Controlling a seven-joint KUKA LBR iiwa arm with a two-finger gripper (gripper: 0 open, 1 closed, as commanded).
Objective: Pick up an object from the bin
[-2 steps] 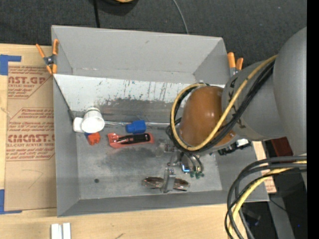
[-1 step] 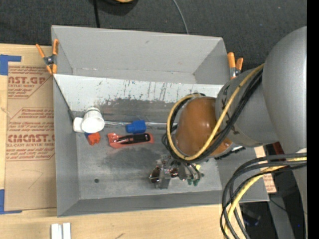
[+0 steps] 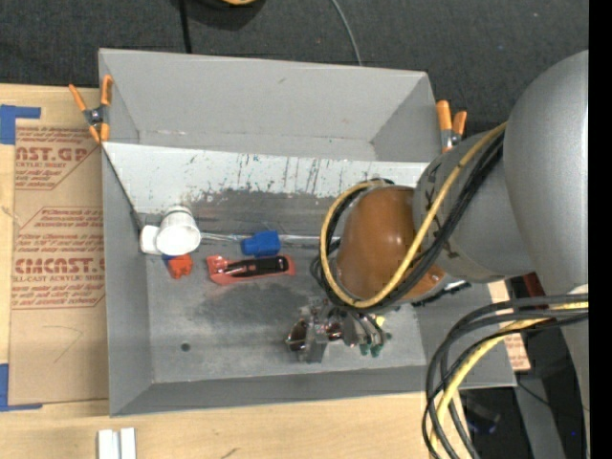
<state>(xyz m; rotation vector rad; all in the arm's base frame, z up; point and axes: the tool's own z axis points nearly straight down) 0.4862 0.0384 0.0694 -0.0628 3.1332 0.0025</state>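
The metal gripper (image 3: 320,335) hangs low over the floor of the scuffed grey metal bin (image 3: 191,352), lower centre of frame; how far open it is, or whether it holds anything, cannot be told. Nearest, up-left, lies a flat red plastic tool with a black strip (image 3: 249,269), just below a small blue block (image 3: 260,245).

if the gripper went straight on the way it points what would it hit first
Probably the grey bin floor beneath the gripper, near the front wall; the red flat tool lies clear to one side. Depth is unclear.
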